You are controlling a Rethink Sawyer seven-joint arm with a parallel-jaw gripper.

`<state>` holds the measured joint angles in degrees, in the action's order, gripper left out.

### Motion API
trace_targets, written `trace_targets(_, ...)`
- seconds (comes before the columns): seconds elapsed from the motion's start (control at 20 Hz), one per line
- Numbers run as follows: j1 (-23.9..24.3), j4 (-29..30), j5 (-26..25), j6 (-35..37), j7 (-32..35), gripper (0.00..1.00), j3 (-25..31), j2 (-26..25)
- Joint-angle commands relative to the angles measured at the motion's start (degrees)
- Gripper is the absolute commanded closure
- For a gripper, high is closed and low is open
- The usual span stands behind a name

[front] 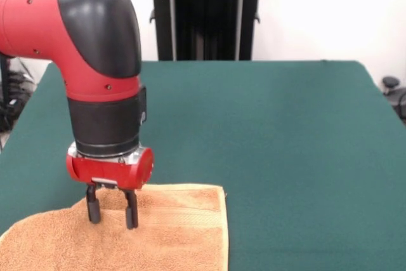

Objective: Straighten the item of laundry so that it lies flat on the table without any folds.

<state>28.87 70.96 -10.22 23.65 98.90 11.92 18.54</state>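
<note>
Nearest the camera, the towel [158, 239] lay at the table's [285, 131] near left, its far edge just behind the gripper's [112, 216] fully parted fingers, where a careless pull risked bunching or slipping

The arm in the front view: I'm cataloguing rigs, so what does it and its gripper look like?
The arm has glossy red round housings with small dark screw holes, a black rounded elbow cap and a black wrist band above a silver ring. The gripper has a red body and two thin black fingers. No cables show on the arm.
</note>
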Motion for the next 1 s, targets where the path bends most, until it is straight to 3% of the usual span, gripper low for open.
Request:
trace_targets(0.05,-0.35,9.91,3.26,10.43,3.64,0.0,4.13,4.3)
trace_targets(0.3,-0.12,11.44,4.21,11.41,3.98,0.0,4.32,5.81)
trace_targets(1.0,1.14,14.44,1.05,-0.75,5.07,0.0,5.18,2.77)
